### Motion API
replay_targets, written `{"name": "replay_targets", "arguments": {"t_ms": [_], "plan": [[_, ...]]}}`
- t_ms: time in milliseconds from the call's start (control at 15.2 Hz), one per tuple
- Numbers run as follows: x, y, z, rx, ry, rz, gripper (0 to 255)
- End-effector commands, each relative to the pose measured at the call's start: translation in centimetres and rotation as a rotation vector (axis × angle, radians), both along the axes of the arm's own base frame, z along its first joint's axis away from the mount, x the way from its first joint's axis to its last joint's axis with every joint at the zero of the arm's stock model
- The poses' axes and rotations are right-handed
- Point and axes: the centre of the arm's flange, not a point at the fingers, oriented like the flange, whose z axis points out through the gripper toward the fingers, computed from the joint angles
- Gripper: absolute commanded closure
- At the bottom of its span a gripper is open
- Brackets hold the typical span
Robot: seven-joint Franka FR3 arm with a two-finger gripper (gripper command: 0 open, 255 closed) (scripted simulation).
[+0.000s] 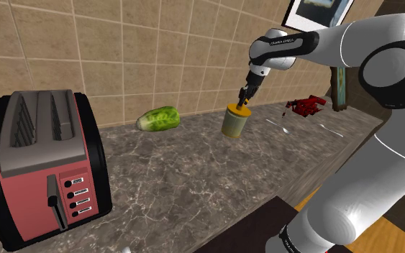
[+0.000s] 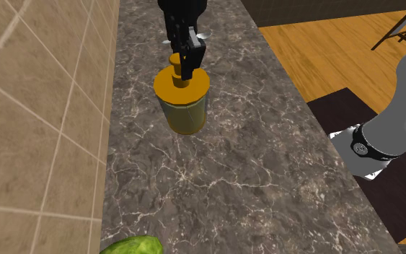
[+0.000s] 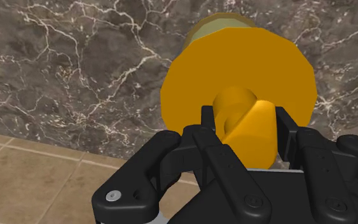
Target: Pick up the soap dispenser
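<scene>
The soap dispenser (image 1: 234,123) is a short yellow-green jar with a round orange lid and an orange pump head. It stands upright on the dark marble counter (image 1: 193,180), near the tiled wall. My black gripper (image 1: 244,100) comes down on it from above. In the second exterior view the gripper (image 2: 184,63) sits over the dispenser (image 2: 183,108). In the wrist view the gripper (image 3: 245,121) is shut on the pump head of the dispenser (image 3: 190,95), with one finger on each side of it. I cannot tell whether the jar's base touches the counter.
A red and black toaster (image 1: 39,165) stands at the shoulder view's left. A green leafy vegetable (image 1: 157,118) lies by the beige tiled wall (image 1: 121,50). A small red object (image 1: 305,106) lies further along the counter. The counter edge (image 2: 316,130) drops to a wooden floor (image 2: 338,50).
</scene>
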Motion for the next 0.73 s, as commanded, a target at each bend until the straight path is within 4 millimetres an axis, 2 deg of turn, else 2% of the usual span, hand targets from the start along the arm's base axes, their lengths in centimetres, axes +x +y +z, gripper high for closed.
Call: {"name": "replay_targets", "arguments": {"t_ms": [0,660], "plan": [[0.0,-0.1,0.4,0.001,0.003,-0.001,255],[0.0,-0.1,5.7,0.001,0.003,-0.001,255]]}}
